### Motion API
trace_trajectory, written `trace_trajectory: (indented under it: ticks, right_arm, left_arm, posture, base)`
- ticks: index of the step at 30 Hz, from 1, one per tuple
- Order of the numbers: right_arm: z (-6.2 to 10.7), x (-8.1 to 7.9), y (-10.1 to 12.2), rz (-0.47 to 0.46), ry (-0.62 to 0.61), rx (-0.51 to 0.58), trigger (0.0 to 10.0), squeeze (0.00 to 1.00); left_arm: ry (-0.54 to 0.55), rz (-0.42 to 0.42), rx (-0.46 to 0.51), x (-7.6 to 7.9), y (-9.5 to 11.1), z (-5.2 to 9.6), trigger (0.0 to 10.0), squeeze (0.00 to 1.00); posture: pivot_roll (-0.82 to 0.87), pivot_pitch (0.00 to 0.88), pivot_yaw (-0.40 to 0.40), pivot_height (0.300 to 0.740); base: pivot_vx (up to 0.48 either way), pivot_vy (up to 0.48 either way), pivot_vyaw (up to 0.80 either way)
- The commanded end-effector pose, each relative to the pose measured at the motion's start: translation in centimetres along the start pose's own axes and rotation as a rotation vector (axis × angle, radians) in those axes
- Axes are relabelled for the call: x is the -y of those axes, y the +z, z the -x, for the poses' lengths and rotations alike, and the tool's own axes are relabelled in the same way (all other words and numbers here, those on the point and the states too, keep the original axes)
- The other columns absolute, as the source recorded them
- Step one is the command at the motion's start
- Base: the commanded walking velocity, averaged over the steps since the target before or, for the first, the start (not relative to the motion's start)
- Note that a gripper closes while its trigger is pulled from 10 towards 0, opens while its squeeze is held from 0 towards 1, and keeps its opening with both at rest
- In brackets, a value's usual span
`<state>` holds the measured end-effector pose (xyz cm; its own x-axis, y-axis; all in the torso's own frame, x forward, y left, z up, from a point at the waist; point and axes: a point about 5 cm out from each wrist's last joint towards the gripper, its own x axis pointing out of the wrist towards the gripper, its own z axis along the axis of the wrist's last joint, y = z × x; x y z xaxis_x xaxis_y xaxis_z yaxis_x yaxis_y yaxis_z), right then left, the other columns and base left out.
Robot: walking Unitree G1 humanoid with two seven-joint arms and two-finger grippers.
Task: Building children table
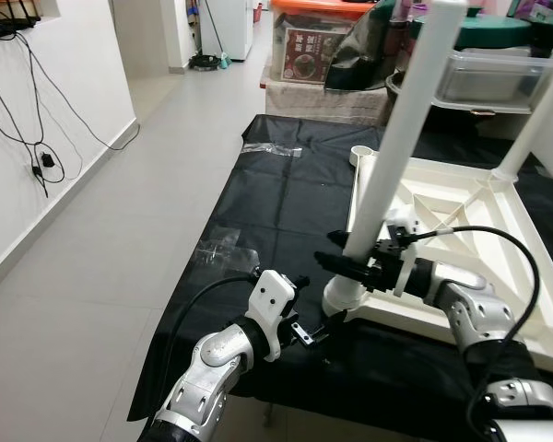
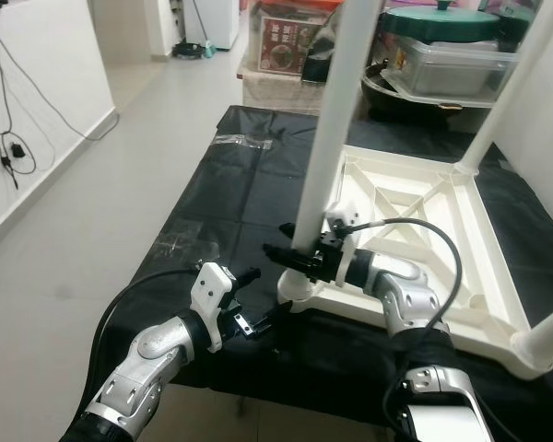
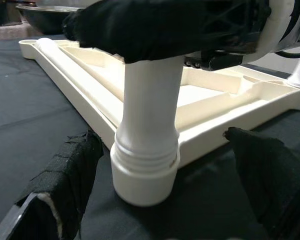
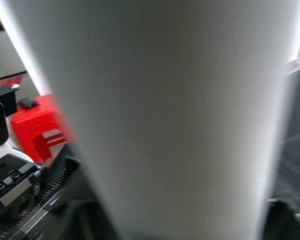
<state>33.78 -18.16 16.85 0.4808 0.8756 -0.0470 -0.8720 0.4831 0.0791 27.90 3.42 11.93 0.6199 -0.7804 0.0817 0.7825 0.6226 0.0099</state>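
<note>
Item: white plastic table leg [image 1: 396, 147], upright in the near-left corner socket of the upturned tabletop [image 1: 498, 276]; judged light, rigid, smooth. Right tool [image 1: 355, 267] clenched low on the leg, the soundest hold; left tool [image 1: 306, 333] spread open, just beside the socket.

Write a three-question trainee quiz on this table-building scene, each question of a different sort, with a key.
1. True or false: the right hand is closed around the white table leg standing in the near corner of the upturned tabletop.
2. Multiple choice: the left hand is (A) gripping the leg, (B) open, low beside the leg's base socket, (C) resting on the far corner.
3. Fill in: the tabletop lies on a ____ sheet spread over a table.

Key: 1 true; 2 B; 3 black.
</note>
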Motion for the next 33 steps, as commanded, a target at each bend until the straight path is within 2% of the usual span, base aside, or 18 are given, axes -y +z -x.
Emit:
trace_trajectory:
  ticks: [1,4,8,11,13,14,16,17,18,19,21,23,24,26,27,28,29,33]
  right_arm:
    - [-1.0,-0.5,-0.4,-0.001,0.033,-0.012,0.0,0.00]
    - [-1.3,0.2,-0.4,0.022,-0.130,0.032,0.0,0.00]
    - [-1.3,0.6,-0.3,0.029,-0.252,0.078,0.0,0.00]
    - [0.4,1.9,-0.7,0.012,-0.863,0.182,0.0,0.00]
    - [0.4,1.9,-0.7,0.012,-0.863,0.182,0.0,0.00]
    - [1.8,2.0,-1.3,0.001,-1.102,0.182,0.0,0.00]
    - [1.8,2.0,-1.3,0.001,-1.102,0.182,0.0,0.00]
    - [3.0,1.8,-1.7,-0.012,-1.280,0.182,0.0,0.00]
    - [3.0,1.8,-1.7,-0.012,-1.280,0.182,0.0,0.00]
    - [3.7,1.0,-2.4,-0.066,-1.458,0.193,0.0,0.00]
    - [3.7,1.0,-2.4,-0.066,-1.458,0.193,0.0,0.00]
    - [3.9,-0.4,-3.2,-0.133,-1.624,0.204,0.0,0.00]
    - [3.9,-0.4,-3.2,-0.133,-1.624,0.204,0.0,0.00]
    - [2.3,-1.1,-3.5,-0.166,-1.628,0.214,0.0,0.00]
    - [1.3,-1.3,-3.5,-0.171,-1.585,0.223,1.1,0.00]
    - [0.7,-1.4,-3.5,-0.172,-1.553,0.229,1.1,0.00]
    - [0.1,-1.5,-3.5,-0.172,-1.487,0.254,10.0,1.00]
    - [-0.5,-1.7,-2.9,-0.126,-1.368,0.320,10.0,1.00]
  left_arm:
    - [-0.007,-0.009,-0.010,0.2,-0.3,-0.1,10.0,0.00]
    - [-0.006,-0.008,-0.010,0.2,-0.3,0.0,10.0,0.00]
    - [-0.006,-0.007,-0.010,0.2,-0.3,0.0,10.0,0.00]
    - [-0.010,-0.004,-0.012,0.2,-0.4,0.2,10.0,0.00]
    - [-0.010,-0.004,-0.012,0.2,-0.4,0.2,10.0,0.00]
    - [-0.012,-0.002,-0.013,0.3,-0.4,0.2,10.0,0.00]
    - [-0.012,-0.002,-0.013,0.3,-0.4,0.2,10.0,0.00]
    - [-0.014,-0.001,-0.014,0.3,-0.5,0.2,10.0,0.00]
    - [-0.014,-0.001,-0.014,0.3,-0.5,0.2,10.0,0.00]
    - [-0.013,-0.001,-0.014,0.2,-0.4,0.1,10.0,0.00]
    - [-0.013,-0.001,-0.014,0.2,-0.4,0.1,10.0,0.00]
    - [-0.010,-0.002,-0.013,0.2,-0.4,0.0,10.0,0.00]
    - [-0.010,-0.002,-0.013,0.2,-0.4,0.0,10.0,0.00]
    - [-0.008,-0.002,-0.013,0.2,-0.4,0.0,10.0,0.00]
    - [-0.007,-0.002,-0.013,0.2,-0.3,0.0,10.0,0.00]
    - [-0.007,-0.002,-0.012,0.2,-0.3,0.0,10.0,0.00]
    - [-0.007,-0.002,-0.012,0.2,-0.3,0.0,10.0,0.00]
    - [-0.006,-0.003,-0.011,0.1,-0.3,0.0,10.0,0.00]
  posture:
    - [0.09,0.000,-0.080,0.740]
    - [0.09,0.000,-0.088,0.740]
    - [0.09,0.000,-0.081,0.740]
    - [0.06,0.000,-0.058,0.740]
    - [0.06,0.000,-0.058,0.740]
    - [0.06,0.000,-0.058,0.740]
    - [0.06,0.000,-0.058,0.740]
    - [0.06,0.000,-0.058,0.740]
    - [0.06,0.000,-0.058,0.740]
    - [0.06,0.000,-0.062,0.740]
    - [0.06,0.000,-0.062,0.740]
    - [0.06,0.000,-0.063,0.740]
    - [0.06,0.000,-0.063,0.740]
    - [0.06,0.000,-0.065,0.740]
    - [0.06,0.000,-0.066,0.740]
    - [0.06,0.000,-0.066,0.740]
    - [0.06,0.000,-0.067,0.740]
    - [0.06,0.000,-0.068,0.740]
  base:
    - [0.000,0.000,0.00]
    - [0.000,0.000,0.00]
    - [0.000,0.000,0.00]
    - [0.000,0.000,0.00]
    - [0.000,0.000,0.00]
    - [0.000,0.000,0.00]
    - [0.000,0.000,0.00]
    - [0.000,0.000,0.00]
    - [0.000,0.000,0.00]
    - [0.000,0.000,0.00]
    - [0.000,0.000,0.00]
    - [0.000,0.000,0.00]
    - [0.000,0.000,0.00]
    - [0.000,0.000,0.00]
    - [0.000,0.000,0.00]
    - [0.000,0.000,0.00]
    - [0.000,0.000,0.00]
    - [0.000,0.000,0.00]
